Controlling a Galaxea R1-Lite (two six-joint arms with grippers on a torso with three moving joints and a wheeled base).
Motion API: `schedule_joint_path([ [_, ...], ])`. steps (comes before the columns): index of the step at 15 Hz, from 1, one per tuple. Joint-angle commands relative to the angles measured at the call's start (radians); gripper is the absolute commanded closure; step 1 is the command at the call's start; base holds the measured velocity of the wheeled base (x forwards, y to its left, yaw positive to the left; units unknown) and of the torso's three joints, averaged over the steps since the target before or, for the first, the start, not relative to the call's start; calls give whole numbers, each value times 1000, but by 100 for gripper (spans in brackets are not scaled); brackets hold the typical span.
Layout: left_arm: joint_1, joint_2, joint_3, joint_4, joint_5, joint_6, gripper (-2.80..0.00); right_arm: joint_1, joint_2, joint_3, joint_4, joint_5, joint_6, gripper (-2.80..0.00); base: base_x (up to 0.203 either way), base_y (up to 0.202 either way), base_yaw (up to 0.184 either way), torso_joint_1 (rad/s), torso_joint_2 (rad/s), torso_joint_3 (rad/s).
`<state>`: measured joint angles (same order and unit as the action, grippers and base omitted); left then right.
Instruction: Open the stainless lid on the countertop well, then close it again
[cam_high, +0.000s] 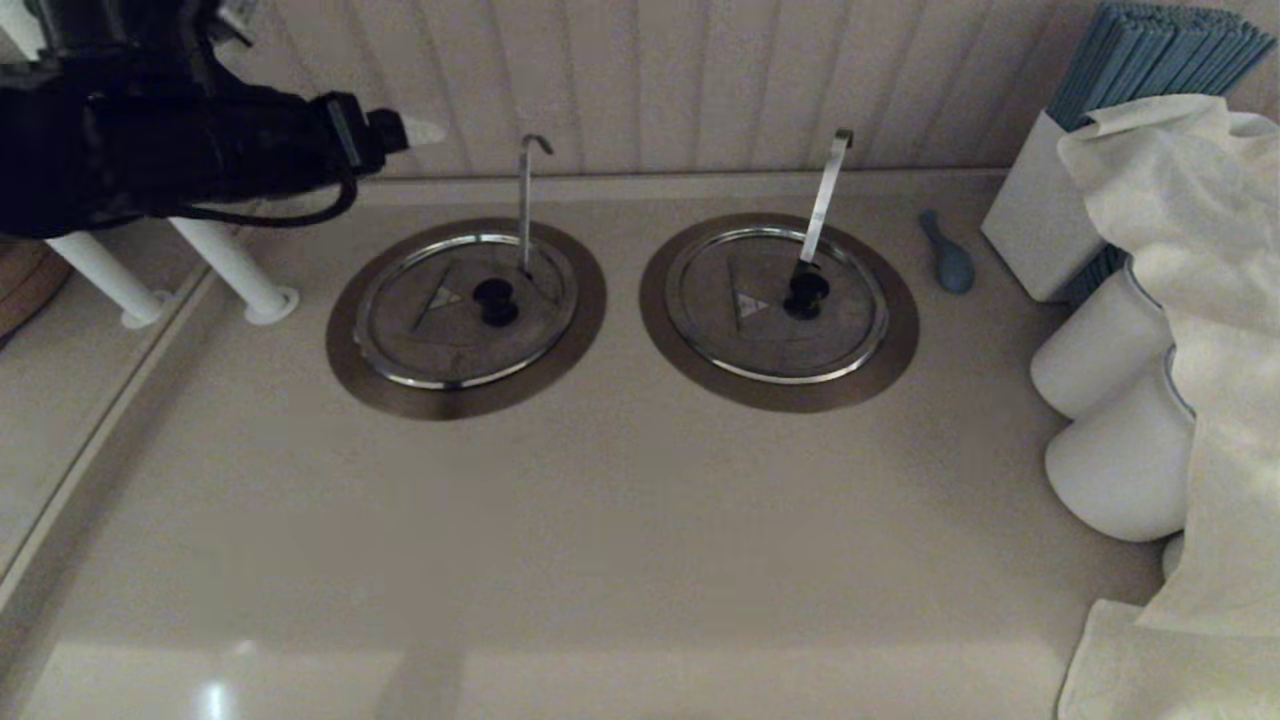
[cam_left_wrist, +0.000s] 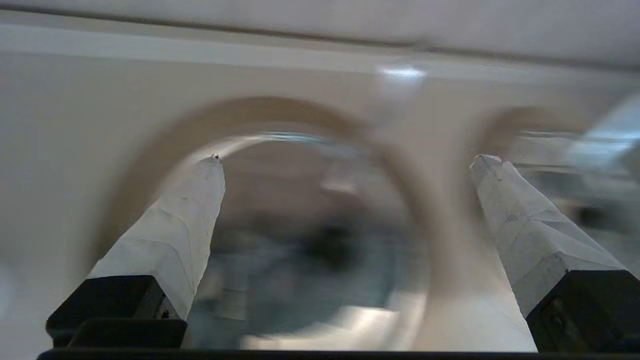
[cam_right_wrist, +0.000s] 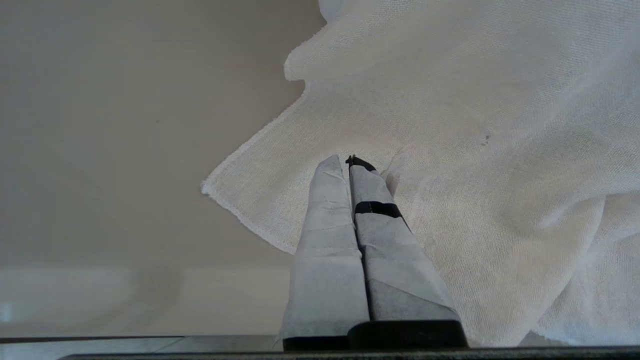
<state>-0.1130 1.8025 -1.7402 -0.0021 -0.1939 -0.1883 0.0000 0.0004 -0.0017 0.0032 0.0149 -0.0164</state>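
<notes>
The stainless lid (cam_high: 440, 330) lies flat and closed on the left countertop well, whose brownish collar (cam_high: 465, 402) rings it. The lid's black knob (cam_high: 495, 301) sits at its centre, and a thin grey hooked handle (cam_high: 525, 195) rises behind the knob. My left gripper (cam_high: 418, 131) hovers high, up and to the left of the lid, apart from it. The left wrist view shows the left gripper (cam_left_wrist: 350, 160) open, with the lid (cam_left_wrist: 280, 280) blurred beyond the fingers. My right gripper (cam_right_wrist: 347, 161) is shut on nothing, over a white cloth (cam_right_wrist: 475, 150), and is out of the head view.
A twin lid (cam_high: 740, 340) with a broad bright handle (cam_high: 826, 195) sits to the right. Further right are a blue spoon-like piece (cam_high: 950, 258), a white box (cam_high: 1035, 215) of blue sticks, white jars (cam_high: 1100, 365) and a draped cloth (cam_high: 1200, 330). White posts (cam_high: 240, 272) stand at left.
</notes>
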Motion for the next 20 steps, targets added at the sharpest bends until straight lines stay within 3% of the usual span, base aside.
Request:
schedule_joint_path([
  [1, 0, 34, 3, -5, 40, 23, -280, 0, 0, 0, 0, 0, 0, 0, 0, 0, 0, 0, 0, 0],
  [7, 27, -339, 223, 12, 49, 109, -280, 0, 0, 0, 0, 0, 0, 0, 0, 0, 0, 0, 0, 0],
  [9, 38, -484, 312, 85, 61, 171, -280, 1, 0, 0, 0, 0, 0, 0, 0, 0, 0, 0, 0, 0],
  [12, 52, -704, 465, 201, 130, 200, -280, 0, 0, 0, 0, 0, 0, 0, 0, 0, 0, 0, 0, 0],
  [17, 57, -1083, 726, 349, 225, 204, -280, 2, 0, 0, 0, 0, 0, 0, 0, 0, 0, 0, 0, 0],
  [20, 77, -1239, 790, 497, 293, 124, -280, 2, 0, 0, 0, 0, 0, 0, 0, 0, 0, 0, 0, 0],
])
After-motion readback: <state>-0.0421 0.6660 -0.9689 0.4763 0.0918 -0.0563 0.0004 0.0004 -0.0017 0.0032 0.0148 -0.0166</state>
